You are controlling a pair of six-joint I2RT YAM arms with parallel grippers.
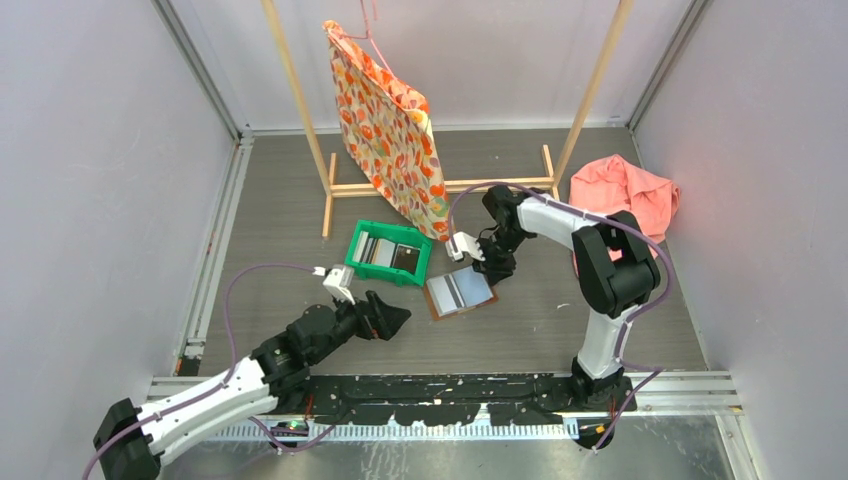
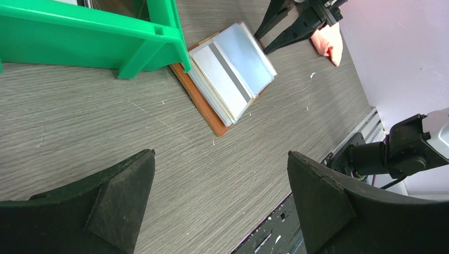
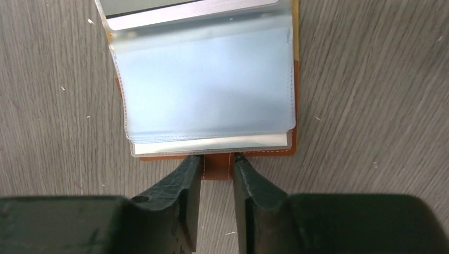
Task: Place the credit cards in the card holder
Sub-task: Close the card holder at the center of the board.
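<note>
The brown card holder (image 1: 460, 292) lies open on the table, its clear sleeves facing up. A silvery card with a grey stripe (image 2: 222, 71) lies on top, and a light blue card (image 3: 206, 84) shows through a sleeve. My right gripper (image 3: 218, 159) has its two fingers pressed against either side of the holder's brown snap tab (image 3: 217, 168) at the right edge. More credit cards (image 1: 390, 255) lie in the green bin (image 1: 360, 243). My left gripper (image 1: 400, 318) hangs wide open and holds nothing, just on the near side of the bin (image 2: 79, 32) and the holder (image 2: 212, 114).
A wooden rack with a patterned fabric bag (image 1: 390, 140) stands at the back. A pink cloth (image 1: 625, 190) lies crumpled at the back right. The metal rail (image 1: 460, 385) with the arm bases runs along the near edge.
</note>
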